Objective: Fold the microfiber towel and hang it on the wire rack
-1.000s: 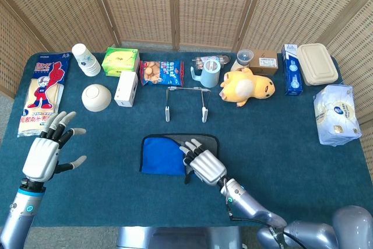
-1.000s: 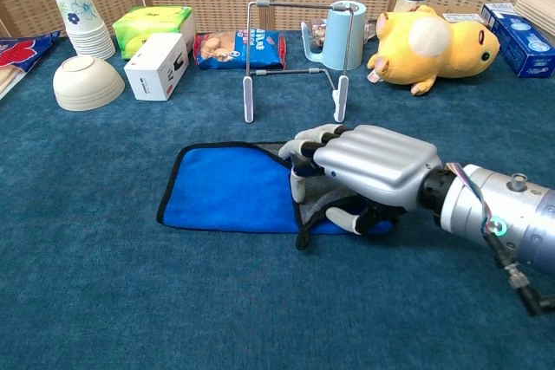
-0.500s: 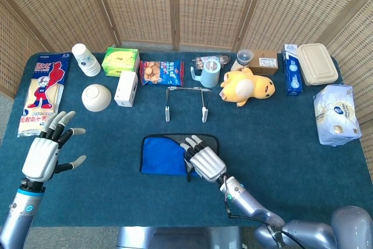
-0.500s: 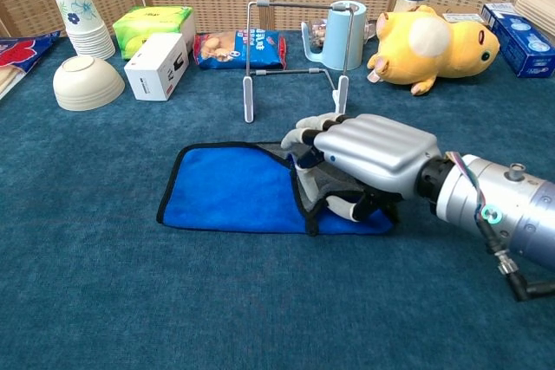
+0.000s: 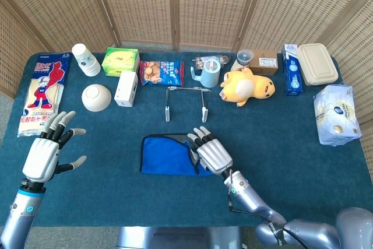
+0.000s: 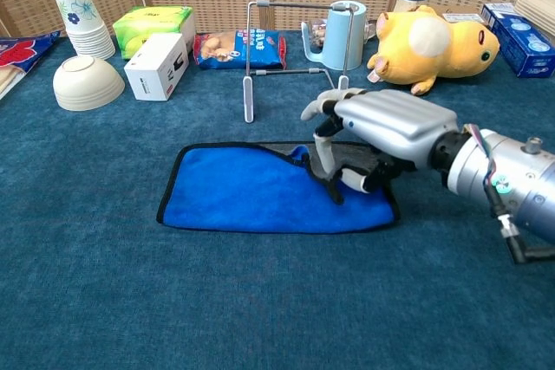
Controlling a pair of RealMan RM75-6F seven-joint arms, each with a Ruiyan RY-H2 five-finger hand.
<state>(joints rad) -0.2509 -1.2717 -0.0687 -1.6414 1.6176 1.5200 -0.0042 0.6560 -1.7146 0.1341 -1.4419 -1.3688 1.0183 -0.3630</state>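
We work over the teal table [image 5: 280, 144], where the blue microfiber towel [image 6: 251, 201] lies mostly folded over just to the left of our right hand [image 6: 381, 132] and partly under it. That the towel is folded over makes sense: the cloth needs its fold before it is hung on the rack.

Our right hand sits above the towel's right end, its fingers [image 6: 325, 140] curled down and pinching a dark-edged flap of the cloth against the thumb, so the hand is clamped on the towel. We judge it holds that edge there in order to open it out over the right end.

The wire rack [image 6: 295, 58] stands upright just beyond the right hand, directly behind the towel, close enough that the folded cloth would need only a short lift to reach its top bar.

Our left hand [image 5: 46, 153] hovers well apart to the left, fingers spread and holding nothing; we take it to be waiting clear of the cloth.

Behind the rack, further from the right hand, stand a pale blue mug [image 6: 342, 32] and a yellow plush toy [image 6: 434, 45].
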